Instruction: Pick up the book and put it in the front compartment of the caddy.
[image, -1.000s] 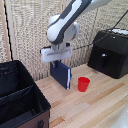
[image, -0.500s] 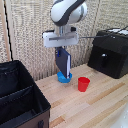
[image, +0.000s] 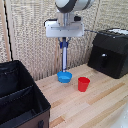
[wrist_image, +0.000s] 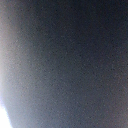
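Note:
My gripper (image: 64, 44) is shut on the book (image: 64, 57), which hangs upright and edge-on in the exterior view, showing as a thin dark blue strip with a pale edge. It hangs above the table, just over a light-blue bowl. The caddy (image: 20, 102), a large black fabric bin with inner dividers, stands at the exterior view's lower left, well apart from the gripper. A dark blurred surface (wrist_image: 70, 60) fills the wrist view, close to the lens; the fingers do not show there.
Right under the hanging book sits a light-blue bowl (image: 64, 77), with a red cup (image: 83, 84) beside it. A black boxy appliance (image: 111, 52) with a front handle stands at the exterior view's right. A slatted wall runs behind.
The arm has risen with the book. The book has turned from showing its face to hanging edge-on, higher above the table.

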